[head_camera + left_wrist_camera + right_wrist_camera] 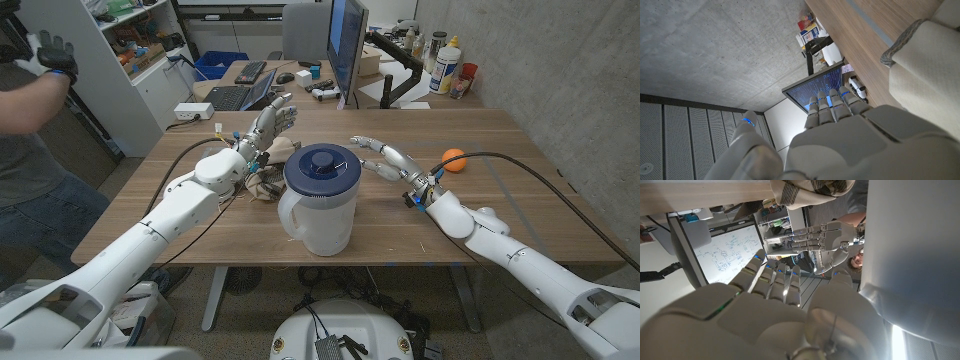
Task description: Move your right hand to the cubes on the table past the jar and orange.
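1. Reaching in from the right, the right hand (385, 158) hangs just above the bench (500, 215) beside the jar (321, 198), fingers partly open, holding nothing; in the right wrist view the same hand (771, 282) shows its fingers extended side by side.
2. The left hand (272, 125) is raised on the other side of the jar, fingers open and apart, also empty; its palm shows in the left wrist view (832, 107), and from the right wrist it appears palm-on (820, 240).
3. The jar, a clear pitcher with a dark blue lid and a handle, stands upright near the bench's front edge, between the two hands.
4. The orange (455, 159) lies on the bench to the right of the right hand, near its wrist, apart from it.
5. A crumpled beige cloth sits just left of the jar under the left forearm; it is partly hidden.
6. The bench is wood-grained, and a black cable crosses it toward each arm.
7. Beyond it stands a desk with a monitor (346, 45), a keyboard (228, 97) and bottles (447, 65), against a concrete wall.
8. A person (35, 120) with a gloved hand raised stands at the left edge.
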You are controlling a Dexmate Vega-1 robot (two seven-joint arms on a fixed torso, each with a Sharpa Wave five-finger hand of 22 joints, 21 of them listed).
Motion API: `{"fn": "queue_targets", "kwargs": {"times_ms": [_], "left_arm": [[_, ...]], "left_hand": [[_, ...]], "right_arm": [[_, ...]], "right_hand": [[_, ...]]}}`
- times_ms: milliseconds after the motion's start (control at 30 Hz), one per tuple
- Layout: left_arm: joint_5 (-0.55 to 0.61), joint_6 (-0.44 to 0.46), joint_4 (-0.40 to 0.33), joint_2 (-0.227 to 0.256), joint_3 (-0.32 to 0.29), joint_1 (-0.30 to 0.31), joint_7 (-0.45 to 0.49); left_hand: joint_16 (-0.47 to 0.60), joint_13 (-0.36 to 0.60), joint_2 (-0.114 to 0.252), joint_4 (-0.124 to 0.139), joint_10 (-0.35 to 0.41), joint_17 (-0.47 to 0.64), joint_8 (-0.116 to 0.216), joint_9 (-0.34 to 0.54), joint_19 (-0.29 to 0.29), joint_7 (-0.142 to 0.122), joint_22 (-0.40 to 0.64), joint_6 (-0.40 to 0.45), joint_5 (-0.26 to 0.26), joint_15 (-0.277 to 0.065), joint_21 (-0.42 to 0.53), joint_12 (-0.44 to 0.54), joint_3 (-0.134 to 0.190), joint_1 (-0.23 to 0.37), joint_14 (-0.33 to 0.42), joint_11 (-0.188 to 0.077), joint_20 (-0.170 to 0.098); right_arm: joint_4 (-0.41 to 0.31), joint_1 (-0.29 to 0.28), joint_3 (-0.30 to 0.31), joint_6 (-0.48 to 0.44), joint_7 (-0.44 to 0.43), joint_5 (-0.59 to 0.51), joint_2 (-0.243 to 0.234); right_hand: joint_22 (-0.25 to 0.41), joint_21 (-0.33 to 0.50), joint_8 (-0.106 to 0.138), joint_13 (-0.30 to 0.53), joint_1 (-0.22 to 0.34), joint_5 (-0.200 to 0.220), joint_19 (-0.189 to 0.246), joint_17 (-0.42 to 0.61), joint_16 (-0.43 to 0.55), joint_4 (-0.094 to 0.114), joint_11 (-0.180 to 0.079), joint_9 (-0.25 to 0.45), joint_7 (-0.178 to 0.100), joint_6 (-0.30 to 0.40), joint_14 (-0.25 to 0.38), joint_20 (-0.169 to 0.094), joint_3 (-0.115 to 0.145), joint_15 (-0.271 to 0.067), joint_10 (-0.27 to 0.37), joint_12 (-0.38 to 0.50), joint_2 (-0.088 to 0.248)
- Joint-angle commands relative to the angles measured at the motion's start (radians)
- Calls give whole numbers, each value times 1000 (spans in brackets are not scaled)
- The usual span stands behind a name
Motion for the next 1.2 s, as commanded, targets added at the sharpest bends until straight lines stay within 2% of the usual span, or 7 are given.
{"fn": "queue_targets", "kwargs": {"times_ms": [33,367,467,500,767,1200], "left_arm": [[0,3,-11,8,-3,1,-5],[0,12,-17,12,1,1,-9],[1,24,-20,13,2,0,-3],[0,25,-20,12,2,0,-2],[-2,31,-21,13,1,2,3],[0,43,-42,23,-8,5,16]], "left_hand": [[5,6,-3,3,6,4,5,5,9,2,2,10,5,-2,-3,3,-6,8,8,2,-8],[4,6,-2,3,6,4,5,5,10,2,3,11,6,-1,-7,3,-8,9,8,2,-8],[4,6,-2,3,7,4,5,5,10,1,3,11,7,-1,-8,4,-8,10,9,2,-7],[4,6,-2,3,7,4,5,5,10,1,3,12,7,-1,-8,4,-8,10,9,2,-7],[4,6,-2,3,8,4,5,6,11,1,3,12,8,0,-10,4,-9,10,9,3,-7],[4,6,-1,3,8,4,4,6,13,1,3,12,10,-1,-14,4,-12,11,10,2,-7]], "right_arm": [[-40,1,-27,-38,-72,-100,-22],[21,62,-89,-29,-70,-132,-16],[37,80,-106,-32,-70,-142,-14],[39,86,-111,-35,-73,-152,-14],[49,126,-151,-54,-99,-209,-22],[54,166,-205,-76,-124,-259,-35]], "right_hand": [[3,-3,-2,3,12,5,0,5,-4,-3,1,3,-5,1,7,6,-2,0,4,-2,-4],[3,-5,-2,4,18,5,-3,5,-5,-7,-3,3,-13,7,6,13,0,-4,7,-2,-4],[3,-6,-2,4,21,5,-6,5,-7,-8,-4,3,-14,8,2,25,1,-1,6,-3,-4],[3,-6,-2,4,22,5,-6,5,-8,-9,5,3,-16,9,0,28,1,-2,6,-3,-3],[3,-8,-3,4,27,6,-10,6,-10,-12,12,4,-19,12,-8,42,2,-1,0,-6,-3],[3,-7,-4,5,37,6,-9,5,-9,-18,9,4,-26,14,-5,55,5,1,0,-6,-3]]}}
